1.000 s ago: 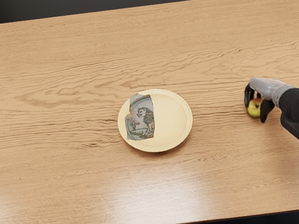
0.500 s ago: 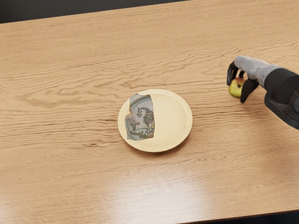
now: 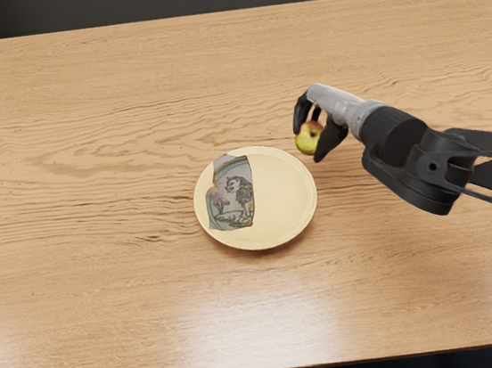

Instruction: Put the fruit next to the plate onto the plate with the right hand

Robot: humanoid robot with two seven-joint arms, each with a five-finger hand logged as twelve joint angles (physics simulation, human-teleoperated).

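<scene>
A cream plate [image 3: 284,199] with a painted picture on its left half lies at the middle of the wooden table. My right hand [image 3: 316,125] comes in from the right edge and is shut on a small yellow-red apple [image 3: 309,138]. The apple hangs just past the plate's upper right rim, lifted off the table. The dark fingers [image 3: 329,140] wrap over the fruit from above and behind, hiding part of it. The left arm does not show.
The wooden table [image 3: 89,149] stretches wide on every side of the plate. Its far edge meets a dark background at the top. The right forearm [image 3: 414,163] slants across the table to the right of the plate.
The right hand has carried the apple leftward and upward in the picture, from the table's right side to just beside the plate's upper right rim.
</scene>
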